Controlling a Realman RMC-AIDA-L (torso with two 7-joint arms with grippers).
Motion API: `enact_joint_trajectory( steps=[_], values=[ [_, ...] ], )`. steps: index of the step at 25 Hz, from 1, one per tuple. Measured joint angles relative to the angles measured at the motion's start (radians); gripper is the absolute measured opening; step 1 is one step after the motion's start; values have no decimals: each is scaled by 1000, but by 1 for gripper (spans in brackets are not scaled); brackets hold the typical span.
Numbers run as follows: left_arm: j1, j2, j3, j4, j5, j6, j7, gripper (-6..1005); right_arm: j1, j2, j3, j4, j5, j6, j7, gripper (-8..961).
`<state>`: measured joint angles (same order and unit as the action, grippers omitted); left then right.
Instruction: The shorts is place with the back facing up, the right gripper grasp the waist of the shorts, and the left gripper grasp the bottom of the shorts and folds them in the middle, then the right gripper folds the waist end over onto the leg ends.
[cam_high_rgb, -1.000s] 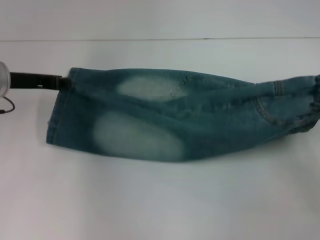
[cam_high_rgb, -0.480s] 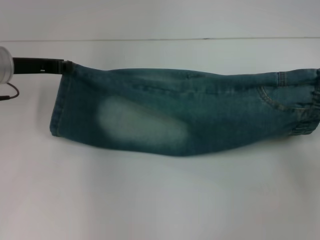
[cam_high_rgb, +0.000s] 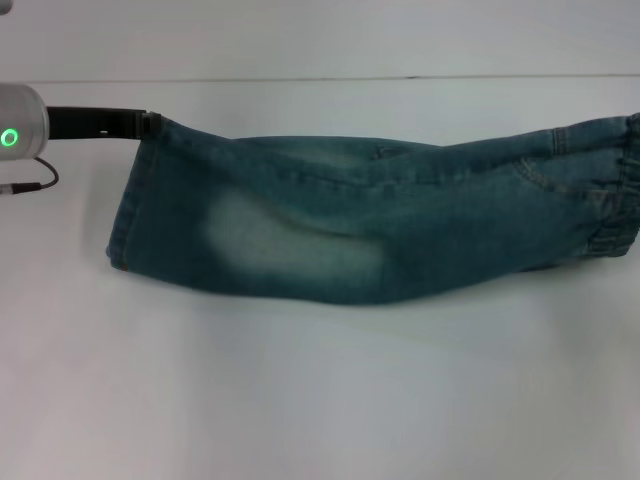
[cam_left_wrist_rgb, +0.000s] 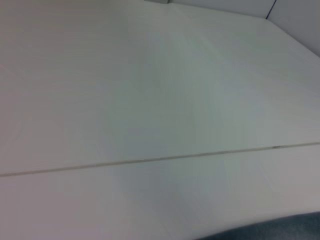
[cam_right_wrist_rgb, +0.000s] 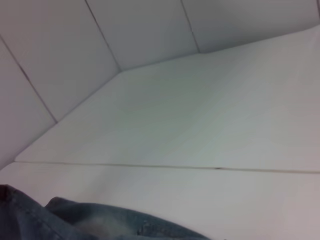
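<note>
Shorts (cam_high_rgb: 380, 235): washed denim cloth, matt, faded pale patch, stitched seams, gathered waist at right.
Table (cam_high_rgb: 320, 400): smooth white surface, faint sheen.
Left gripper (cam_high_rgb: 148, 126): matt black; cuff (cam_high_rgb: 20, 125) brushed silver metal.

The left gripper (cam_high_rgb: 150, 126) reaches in slanting down from the left, its silver cuff (cam_high_rgb: 22, 130) lit green, jaws clamped on the hem corner. The right gripper lies beyond the head view's right edge.
</note>
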<state>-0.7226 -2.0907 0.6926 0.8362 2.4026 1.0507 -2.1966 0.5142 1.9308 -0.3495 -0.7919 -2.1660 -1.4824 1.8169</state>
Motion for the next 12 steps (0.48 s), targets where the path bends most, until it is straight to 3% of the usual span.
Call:
enact_joint_trajectory(
  steps=[12],
  values=[
    [-14, -17, 2, -11, -1, -71, 0, 37, 18, 0, -63, -13, -1, 107, 24, 45]
  ],
)
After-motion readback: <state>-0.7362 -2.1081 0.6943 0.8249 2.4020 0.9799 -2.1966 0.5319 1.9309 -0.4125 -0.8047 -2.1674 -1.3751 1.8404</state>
